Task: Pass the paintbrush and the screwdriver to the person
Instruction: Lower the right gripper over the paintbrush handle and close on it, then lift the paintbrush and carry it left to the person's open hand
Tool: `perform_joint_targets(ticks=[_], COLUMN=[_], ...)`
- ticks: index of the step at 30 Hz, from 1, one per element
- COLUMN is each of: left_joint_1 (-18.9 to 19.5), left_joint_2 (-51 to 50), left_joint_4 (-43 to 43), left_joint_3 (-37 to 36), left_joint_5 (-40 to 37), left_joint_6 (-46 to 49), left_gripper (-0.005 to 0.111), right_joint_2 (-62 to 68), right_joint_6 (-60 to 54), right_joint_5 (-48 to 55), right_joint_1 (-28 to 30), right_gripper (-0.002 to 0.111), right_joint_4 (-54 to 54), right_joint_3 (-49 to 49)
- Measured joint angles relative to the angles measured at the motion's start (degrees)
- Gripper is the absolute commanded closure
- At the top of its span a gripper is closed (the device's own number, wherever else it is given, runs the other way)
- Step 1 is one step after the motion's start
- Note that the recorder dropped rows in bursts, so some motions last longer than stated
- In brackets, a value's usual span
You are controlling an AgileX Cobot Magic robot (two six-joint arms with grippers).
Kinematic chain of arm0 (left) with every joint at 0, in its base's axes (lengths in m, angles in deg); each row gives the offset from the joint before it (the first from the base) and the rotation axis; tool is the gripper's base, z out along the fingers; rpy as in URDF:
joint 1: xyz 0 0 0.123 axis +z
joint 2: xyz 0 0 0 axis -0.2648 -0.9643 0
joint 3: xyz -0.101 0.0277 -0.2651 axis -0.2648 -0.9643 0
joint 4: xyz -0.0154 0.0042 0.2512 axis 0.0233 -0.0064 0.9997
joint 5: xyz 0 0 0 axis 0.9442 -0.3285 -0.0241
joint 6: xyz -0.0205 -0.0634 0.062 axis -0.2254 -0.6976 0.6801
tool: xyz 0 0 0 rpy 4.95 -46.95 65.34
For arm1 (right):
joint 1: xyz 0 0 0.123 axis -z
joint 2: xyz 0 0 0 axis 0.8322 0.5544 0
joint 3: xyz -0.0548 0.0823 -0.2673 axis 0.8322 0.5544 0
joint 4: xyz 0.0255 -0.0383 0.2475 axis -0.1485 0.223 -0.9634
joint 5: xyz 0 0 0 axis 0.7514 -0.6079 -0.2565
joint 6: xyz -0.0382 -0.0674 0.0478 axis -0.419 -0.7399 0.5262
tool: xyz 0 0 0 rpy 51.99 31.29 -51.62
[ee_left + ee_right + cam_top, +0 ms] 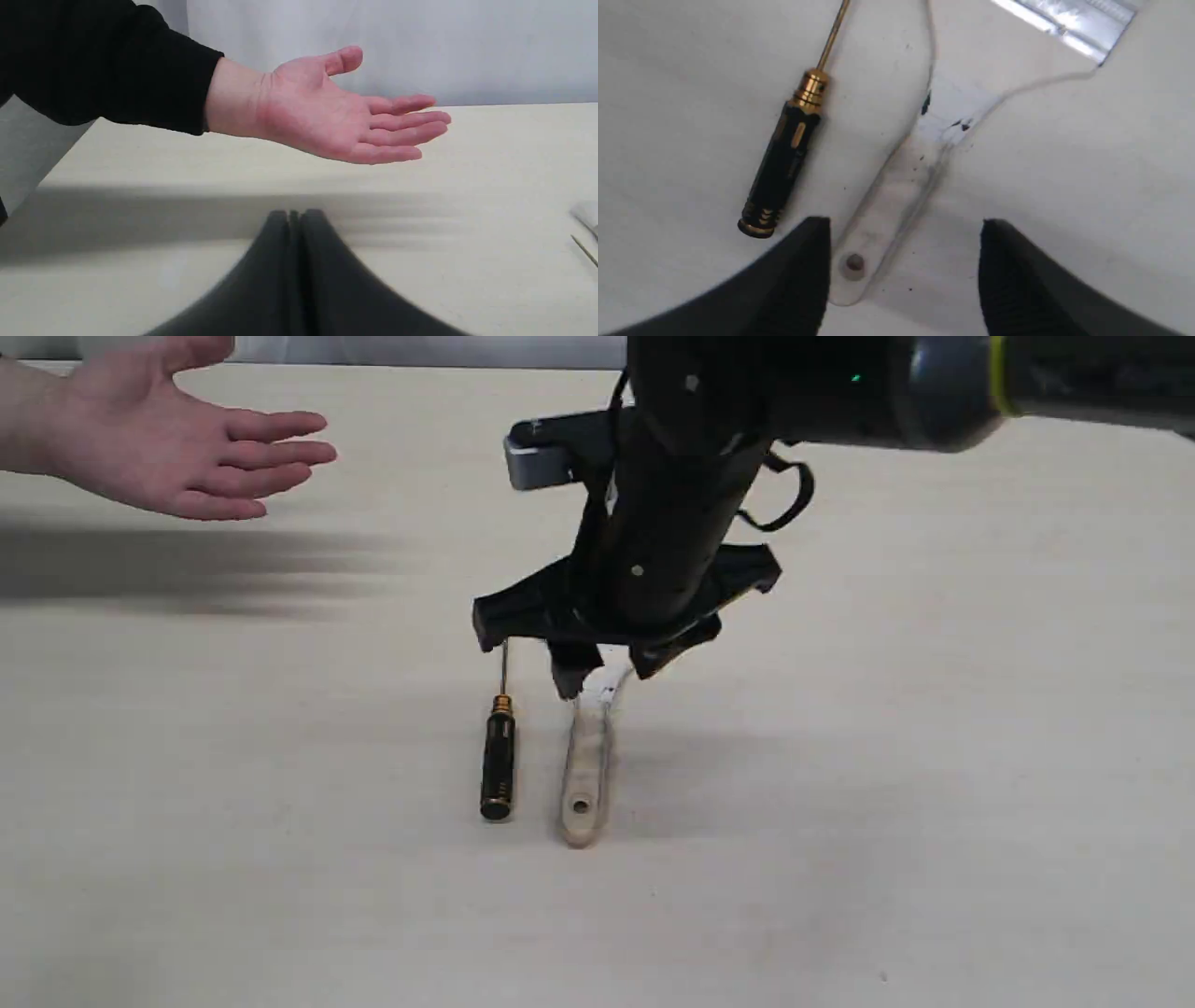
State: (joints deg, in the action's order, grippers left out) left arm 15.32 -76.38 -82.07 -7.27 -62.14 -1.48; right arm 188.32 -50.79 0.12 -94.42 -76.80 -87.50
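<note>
The paintbrush lies flat on the table, the holed end of its pale handle nearest the front. Its handle runs up to the silver ferrule; the bristles are out of view. My right gripper hangs open just above the handle, one finger on each side, holding nothing. The black and gold screwdriver lies parallel on the brush's left, untouched. The person's open palm hovers over the far left of the table. My left gripper is shut and empty, below and in front of that hand.
The light table carries only the two tools. The hand casts a broad shadow on the far left. The right arm comes in from the upper right and hides the brush's head. A pale wall stands behind the table's far edge.
</note>
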Motion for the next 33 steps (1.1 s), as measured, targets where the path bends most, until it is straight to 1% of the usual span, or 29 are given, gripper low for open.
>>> perform_joint_targets(ticks=[4,8,14,16,23,33], left_joint_1=[0.0,0.0,0.0,0.0,0.0,0.0], left_joint_2=[0.0,0.0,0.0,0.0,0.0,0.0], left_joint_4=[0.0,0.0,0.0,0.0,0.0,0.0], left_joint_3=[0.0,0.0,0.0,0.0,0.0,0.0], left_joint_5=[0.0,0.0,0.0,0.0,0.0,0.0], left_joint_6=[0.0,0.0,0.0,0.0,0.0,0.0], left_gripper=[0.107,0.107,0.107,0.107,0.107,0.107], right_joint_2=[4.8,7.8,10.0,10.5,11.1,14.1], right_joint_6=[0.9,3.3,9.5,10.4,11.5,13.0], right_joint_5=[1.3,1.5,3.9,4.1,0.4,-2.0], right_joint_1=[0.0,0.0,0.0,0.0,0.0,-0.1], right_gripper=[0.057,0.057,0.057,0.057,0.057,0.057], right_joint_4=[-2.5,-2.6,3.6,4.1,3.2,3.1], right_joint_3=[-2.7,-4.8,-5.4,-5.4,-5.4,-5.6])
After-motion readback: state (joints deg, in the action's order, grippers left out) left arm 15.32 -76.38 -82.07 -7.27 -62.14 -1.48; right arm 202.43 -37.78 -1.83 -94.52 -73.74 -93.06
